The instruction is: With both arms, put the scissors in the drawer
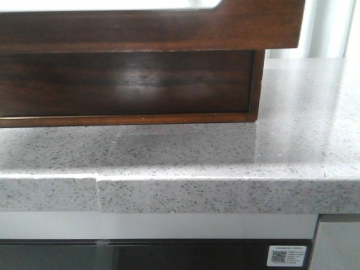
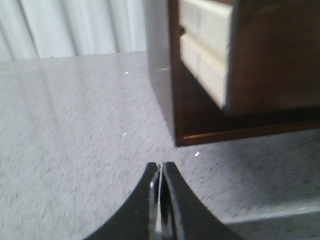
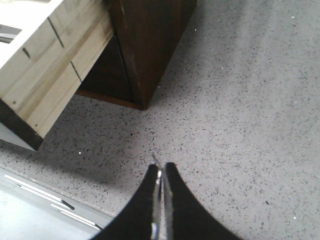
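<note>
The drawer (image 1: 152, 28) has a wide dark-brown glossy front with a whitish cutout along its top edge. It stands pulled out of the dark wood cabinet (image 1: 124, 84). Its pale wood side shows in the left wrist view (image 2: 205, 50) and in the right wrist view (image 3: 55, 65). My left gripper (image 2: 160, 165) is shut, low over the counter by the cabinet's left corner. My right gripper (image 3: 162, 166) is shut over the counter by the cabinet's right corner (image 3: 142, 102). No scissors can be made out. Neither gripper shows in the front view.
The cabinet stands on a speckled grey stone countertop (image 1: 225, 152). Its front edge (image 1: 225, 194) has a seam at the left. A dark appliance front with a sticker (image 1: 287, 256) lies below. White curtains (image 2: 75, 25) hang behind.
</note>
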Robot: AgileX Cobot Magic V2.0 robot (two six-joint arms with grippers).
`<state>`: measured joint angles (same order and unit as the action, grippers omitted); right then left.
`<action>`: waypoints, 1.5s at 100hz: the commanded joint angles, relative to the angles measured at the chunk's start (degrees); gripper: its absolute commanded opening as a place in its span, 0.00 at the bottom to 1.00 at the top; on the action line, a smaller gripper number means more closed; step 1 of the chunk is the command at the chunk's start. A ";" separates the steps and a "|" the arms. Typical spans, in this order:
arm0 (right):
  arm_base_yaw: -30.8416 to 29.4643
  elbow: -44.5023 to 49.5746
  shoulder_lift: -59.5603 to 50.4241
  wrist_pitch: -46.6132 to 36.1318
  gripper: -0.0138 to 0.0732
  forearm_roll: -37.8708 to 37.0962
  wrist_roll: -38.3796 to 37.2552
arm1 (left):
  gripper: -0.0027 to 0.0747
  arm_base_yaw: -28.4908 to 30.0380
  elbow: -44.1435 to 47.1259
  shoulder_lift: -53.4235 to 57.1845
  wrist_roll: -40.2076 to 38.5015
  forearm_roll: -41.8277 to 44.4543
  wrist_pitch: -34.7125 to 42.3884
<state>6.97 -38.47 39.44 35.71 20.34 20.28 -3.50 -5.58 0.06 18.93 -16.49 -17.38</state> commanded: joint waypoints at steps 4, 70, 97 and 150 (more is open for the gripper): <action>-0.51 -1.35 -0.13 -3.22 0.08 0.96 0.00 | 0.01 0.54 3.05 1.57 -11.93 7.37 8.16; -0.51 -1.35 -0.13 -3.33 0.08 0.96 0.00 | 0.01 0.85 7.33 2.00 -13.23 10.04 15.31; -0.51 -1.35 -0.13 -3.33 0.08 0.96 0.00 | 0.01 0.85 7.33 1.90 -13.23 10.04 15.31; -8.82 33.36 -34.42 -33.45 0.08 0.19 0.52 | 0.01 0.85 7.33 1.90 -13.23 10.04 15.31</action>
<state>-1.03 -7.74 9.08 8.10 20.19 20.30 -2.92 -0.32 0.22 6.18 -6.31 -7.00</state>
